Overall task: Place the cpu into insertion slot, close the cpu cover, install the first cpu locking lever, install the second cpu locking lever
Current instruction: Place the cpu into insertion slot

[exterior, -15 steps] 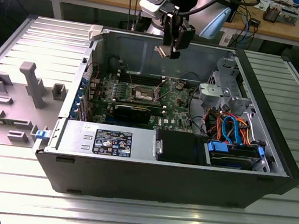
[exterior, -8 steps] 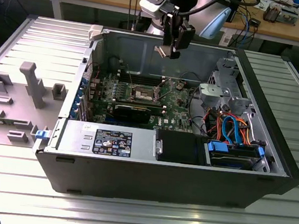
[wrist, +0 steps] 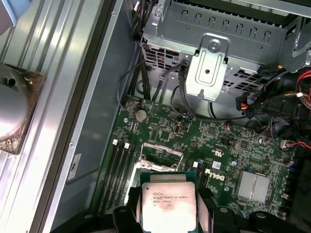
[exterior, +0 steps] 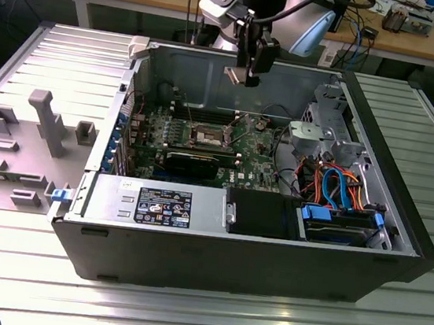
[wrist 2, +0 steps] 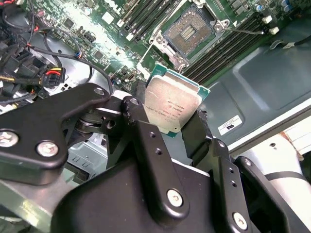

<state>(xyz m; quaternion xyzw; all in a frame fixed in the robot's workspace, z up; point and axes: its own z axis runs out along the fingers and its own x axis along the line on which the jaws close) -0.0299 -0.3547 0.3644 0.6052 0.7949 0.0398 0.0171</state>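
My gripper (exterior: 248, 73) hangs above the open computer case, over its back wall. It is shut on the cpu (exterior: 236, 74), a small square chip with a dull silvery top. In both wrist views the black fingers (wrist 2: 141, 124) clamp the cpu (wrist 2: 172, 104) by two opposite edges. Below it lies the insertion slot (wrist 2: 189, 31), a square socket with a dark centre and metal rim on the green motherboard (exterior: 261, 156), uncovered and with nothing in it. The cpu (wrist: 167, 201) is still well away from the insertion slot (wrist: 160, 158). I see no cpu cover on the socket.
Long black memory slots (wrist 2: 218, 53) flank the socket. A black graphics card (exterior: 193, 162) lies in front of it, a power supply (exterior: 156, 203) nearer still. A metal drive cage (exterior: 327, 136) and blue and orange cables (exterior: 341, 186) crowd the exterior view's right. A grey fixture plate (exterior: 21, 146) lies outside the case.
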